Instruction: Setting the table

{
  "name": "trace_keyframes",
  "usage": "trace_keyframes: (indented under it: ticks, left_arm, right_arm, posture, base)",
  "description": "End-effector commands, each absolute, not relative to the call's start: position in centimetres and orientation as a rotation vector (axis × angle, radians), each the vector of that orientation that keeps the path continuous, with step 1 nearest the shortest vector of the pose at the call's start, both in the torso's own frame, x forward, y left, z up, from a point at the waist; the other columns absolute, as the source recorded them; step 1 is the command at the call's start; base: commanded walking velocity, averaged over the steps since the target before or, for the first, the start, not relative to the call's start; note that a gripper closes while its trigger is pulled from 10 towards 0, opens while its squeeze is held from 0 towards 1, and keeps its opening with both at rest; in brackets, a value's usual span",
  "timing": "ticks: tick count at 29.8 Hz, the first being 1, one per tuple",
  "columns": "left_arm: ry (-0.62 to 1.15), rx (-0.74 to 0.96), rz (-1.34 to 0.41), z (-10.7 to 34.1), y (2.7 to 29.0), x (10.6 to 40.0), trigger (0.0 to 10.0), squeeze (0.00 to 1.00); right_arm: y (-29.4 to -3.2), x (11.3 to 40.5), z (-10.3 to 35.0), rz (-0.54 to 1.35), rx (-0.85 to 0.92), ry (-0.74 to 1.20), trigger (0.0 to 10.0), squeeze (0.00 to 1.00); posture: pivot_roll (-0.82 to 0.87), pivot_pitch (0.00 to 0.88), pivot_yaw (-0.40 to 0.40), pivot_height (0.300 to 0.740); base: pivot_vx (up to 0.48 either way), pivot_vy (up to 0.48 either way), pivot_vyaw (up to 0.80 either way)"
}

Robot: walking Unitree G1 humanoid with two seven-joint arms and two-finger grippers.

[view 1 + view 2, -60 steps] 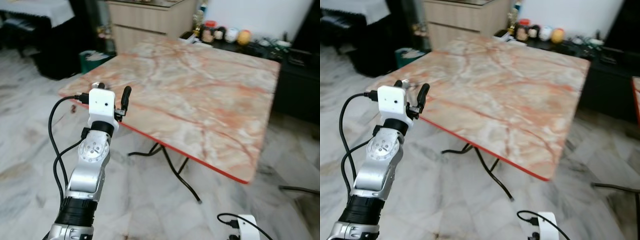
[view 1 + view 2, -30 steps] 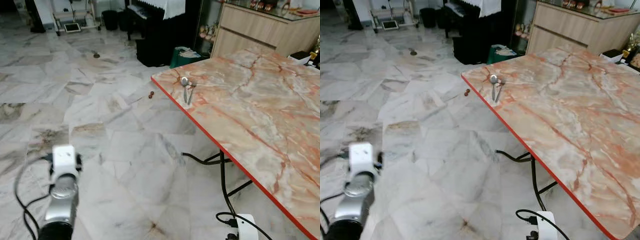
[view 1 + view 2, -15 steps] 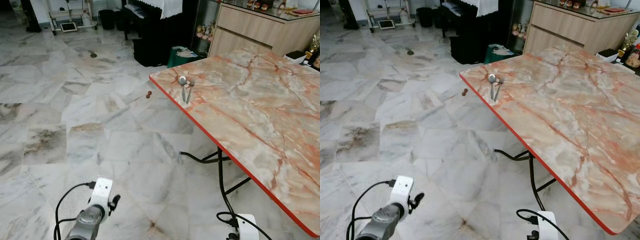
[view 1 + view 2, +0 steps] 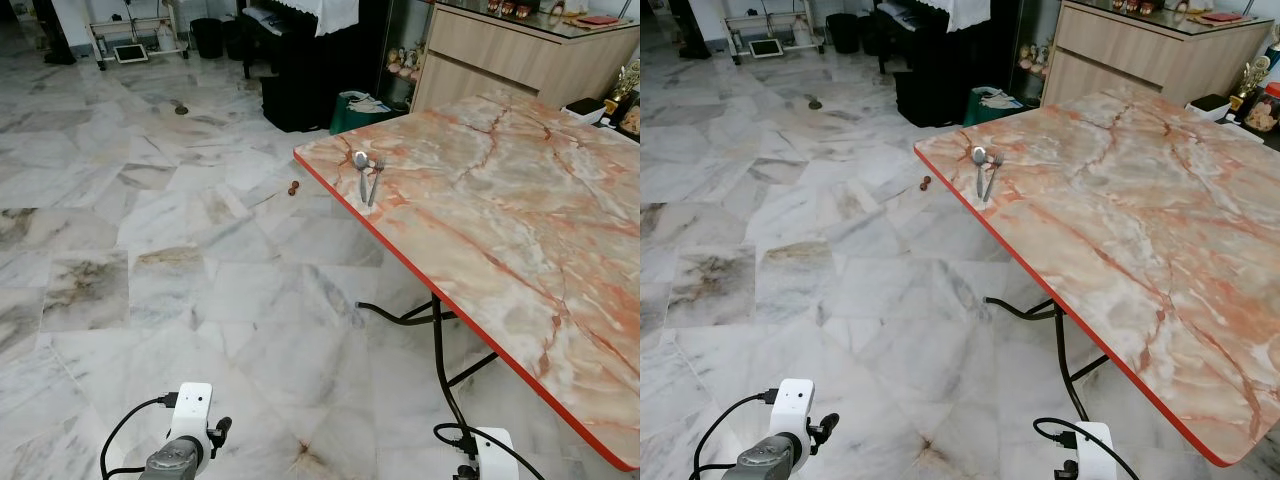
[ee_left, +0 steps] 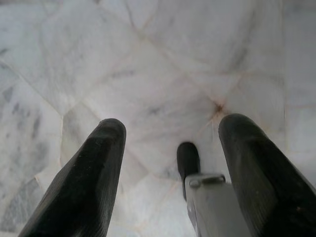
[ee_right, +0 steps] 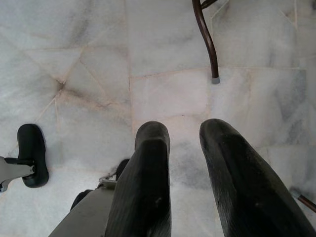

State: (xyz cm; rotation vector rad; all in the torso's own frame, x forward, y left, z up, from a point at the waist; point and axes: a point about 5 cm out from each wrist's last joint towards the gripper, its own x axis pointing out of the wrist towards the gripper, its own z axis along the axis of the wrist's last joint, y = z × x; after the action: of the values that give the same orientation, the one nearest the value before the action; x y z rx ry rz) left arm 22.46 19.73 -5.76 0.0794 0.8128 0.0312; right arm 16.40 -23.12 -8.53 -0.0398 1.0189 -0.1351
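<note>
Presently, near to far.
Left claw (image 5: 170, 163): hangs low over the marble floor (image 4: 150, 250), at the robot's left; fingers (image 5: 84, 182) spread wide apart, nothing between them. Its white wrist housing (image 4: 190, 408) with a black cable sits at the bottom of the left eye view.
Right claw (image 6: 185, 163): hangs low at the robot's right, pointing down at the floor; fingers (image 6: 145, 177) slightly apart, a narrow gap between them, holding nothing.
Right wrist housing (image 4: 492, 452): white, at the bottom edge of the left eye view, black cable looped beside it.
Floor: pale grey-veined marble slabs; two small dark round things (image 4: 294, 188) lie on it near the worktop's far left corner, too small to identify.
Worktop (image 4: 520, 230): pink-orange marbled top with a red edge, on dark folding legs (image 4: 440, 350); it runs from the near right to the middle distance.
Spoon (image 4: 361, 166): lies flat on the worktop near its far left corner.
Fork (image 4: 374, 180): lies just beside the spoon, on its right, handles about parallel; whether the two touch I cannot tell.
Wooden cabinet (image 4: 500, 45): light wood, beyond the worktop.
Dark furniture (image 4: 300, 60): beyond the worktop's left corner, a white cloth (image 4: 335, 12) draped over it.
Green item (image 4: 355, 108): on the floor between the dark furniture and the cabinet.
</note>
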Motion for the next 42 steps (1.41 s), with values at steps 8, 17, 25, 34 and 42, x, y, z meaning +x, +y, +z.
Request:
trace_keyframes:
  ticks: [8,17,25,34,42]
  left_arm:
    - [0.839,0.086,0.025,-6.3,19.6,21.7,10.0,0.00]
    - [0.855,0.091,0.015,-6.6,19.5,21.3,10.0,0.00]
    - [0.861,0.097,0.026,-6.8,19.9,21.0,10.0,0.00]
    - [0.864,0.130,0.006,-6.9,19.8,20.8,10.0,0.00]
    - [0.859,0.128,0.007,-6.8,19.7,20.9,10.0,0.00]
  right_arm:
    - [-23.2,16.5,-8.5,-0.158,-0.026,1.011,10.0,0.00]
    - [-23.2,16.5,-8.5,-0.163,-0.019,1.013,10.0,0.00]
    - [-23.1,16.4,-8.5,-0.161,-0.021,1.017,10.0,0.00]
    - [-23.0,16.3,-8.6,-0.157,-0.020,1.020,10.0,0.00]
    - [-23.0,16.3,-8.6,-0.153,-0.023,1.013,10.0,0.00]
  posture:
    - [0.08,0.000,-0.041,0.740]
    - [0.08,0.000,-0.039,0.740]
    - [0.08,0.000,-0.035,0.740]
    - [0.08,0.000,-0.029,0.740]
    - [0.08,0.000,-0.026,0.740]
  base:
    - [0.000,0.000,0.00]
    - [0.000,0.000,-0.35]
    - [0.000,0.000,-0.71]
    - [0.000,0.000,-0.71]
    - [0.000,0.000,-0.35]
